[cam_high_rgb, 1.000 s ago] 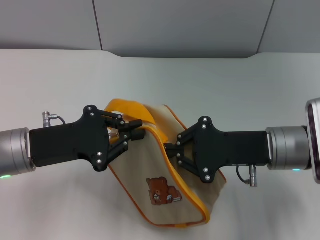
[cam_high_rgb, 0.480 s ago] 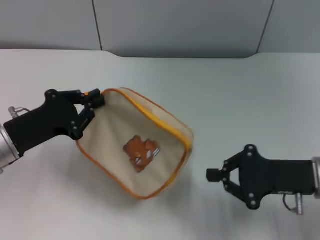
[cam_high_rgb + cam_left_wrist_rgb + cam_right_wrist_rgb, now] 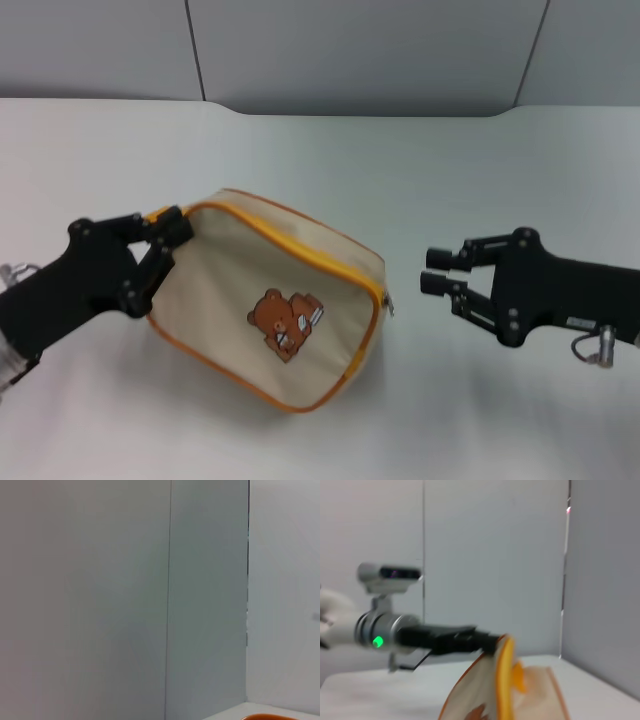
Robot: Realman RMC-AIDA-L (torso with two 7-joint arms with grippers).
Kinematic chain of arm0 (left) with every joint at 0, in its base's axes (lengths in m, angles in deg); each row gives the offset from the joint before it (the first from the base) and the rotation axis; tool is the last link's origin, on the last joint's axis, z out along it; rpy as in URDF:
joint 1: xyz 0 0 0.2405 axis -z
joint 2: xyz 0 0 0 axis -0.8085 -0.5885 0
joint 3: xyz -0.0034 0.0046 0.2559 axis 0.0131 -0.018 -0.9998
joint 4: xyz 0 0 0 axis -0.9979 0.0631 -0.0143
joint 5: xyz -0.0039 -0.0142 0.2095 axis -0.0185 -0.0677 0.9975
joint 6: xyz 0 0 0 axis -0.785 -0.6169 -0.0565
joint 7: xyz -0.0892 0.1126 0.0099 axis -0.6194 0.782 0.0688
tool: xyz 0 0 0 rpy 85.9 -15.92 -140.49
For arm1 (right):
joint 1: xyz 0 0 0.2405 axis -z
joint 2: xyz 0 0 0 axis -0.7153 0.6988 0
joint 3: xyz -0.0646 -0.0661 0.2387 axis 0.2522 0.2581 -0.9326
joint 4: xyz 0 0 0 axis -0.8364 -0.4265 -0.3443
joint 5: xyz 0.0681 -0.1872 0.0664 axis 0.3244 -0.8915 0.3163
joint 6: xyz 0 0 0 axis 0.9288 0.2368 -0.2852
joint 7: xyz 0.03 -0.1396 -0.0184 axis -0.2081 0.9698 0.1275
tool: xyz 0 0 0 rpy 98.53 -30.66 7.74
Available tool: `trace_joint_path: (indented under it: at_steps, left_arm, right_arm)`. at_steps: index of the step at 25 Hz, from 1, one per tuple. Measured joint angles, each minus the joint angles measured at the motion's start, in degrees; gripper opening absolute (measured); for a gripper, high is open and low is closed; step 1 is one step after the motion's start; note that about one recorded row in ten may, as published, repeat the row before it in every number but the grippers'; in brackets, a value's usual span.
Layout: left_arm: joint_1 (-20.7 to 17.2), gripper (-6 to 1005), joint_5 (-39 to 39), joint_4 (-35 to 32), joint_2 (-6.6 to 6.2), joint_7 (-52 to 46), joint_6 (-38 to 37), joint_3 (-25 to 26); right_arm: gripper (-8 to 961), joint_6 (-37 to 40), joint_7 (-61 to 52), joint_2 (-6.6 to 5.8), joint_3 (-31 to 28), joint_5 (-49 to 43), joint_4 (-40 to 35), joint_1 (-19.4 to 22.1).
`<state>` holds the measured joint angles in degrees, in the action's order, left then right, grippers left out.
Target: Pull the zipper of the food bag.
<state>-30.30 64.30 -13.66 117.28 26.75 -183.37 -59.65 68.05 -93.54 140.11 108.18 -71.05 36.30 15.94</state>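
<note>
The beige food bag point(image 3: 262, 300) with orange piping lies on the white table, bear picture facing up. Its zipper point(image 3: 322, 236) runs along the far rim, with a small silver pull tab point(image 3: 388, 303) at the right corner. My left gripper point(image 3: 168, 238) is shut on the bag's left upper corner. My right gripper point(image 3: 435, 271) is open and empty, a short way right of the pull tab and apart from the bag. The right wrist view shows the bag's orange edge point(image 3: 505, 680) and my left arm point(image 3: 435, 636) behind it. The left wrist view shows only a sliver of orange point(image 3: 265, 717).
The white table point(image 3: 420, 170) spreads around the bag. A grey panelled wall point(image 3: 360, 50) stands behind its far edge.
A second ago both grippers held the bag at the centre. The right gripper has let go, drawn back right and opened. The left gripper has carried the bag left and lowered it flatter.
</note>
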Motion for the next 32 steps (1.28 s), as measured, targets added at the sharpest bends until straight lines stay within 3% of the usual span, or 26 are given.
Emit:
trace_joint_path:
  at_steps: [5, 10, 15, 17, 22, 27, 32]
  left_arm:
    - [-2.8, 77, 0.4, 0.0, -0.23, 1.9, -2.2, -0.6]
    - [-4.6, 76, 1.1, 0.7, 0.02, 9.8, -2.1, -3.3]
    - [-4.9, 76, 0.9, 1.1, -0.47, 7.7, -1.7, -3.0]
    - [-4.8, 223, 0.7, 0.6, -0.99, 4.7, -1.8, -2.9]
    - [-2.5, 410, 0.9, 0.1, -3.83, -6.3, -5.9, -3.7]
    - [1.0, 620, 2.6, -1.0, -6.15, -13.9, -13.5, -11.2]
    - [2.1, 758, 2.8, -2.8, -5.95, -15.7, -13.6, -16.9]
  right_arm:
    - [272, 0.6, -0.9, 0.01, 0.0, 2.5, 0.5, 0.0]
    - [465, 0.7, -1.4, 0.12, 0.0, 2.7, 0.7, -0.4]
    - [600, 0.7, -2.6, 0.15, 0.0, 2.7, 0.8, -0.7]
    - [648, 0.8, -2.9, 0.1, 0.0, 2.7, 1.2, -0.7]
    - [673, 3.4, -5.7, -0.47, 0.0, 2.8, 2.1, -0.8]
    - [689, 8.8, -11.4, -1.51, 0.3, 2.5, 1.7, -0.1]
    - [752, 12.5, -10.8, -2.62, 1.0, -0.8, 0.8, 2.4]
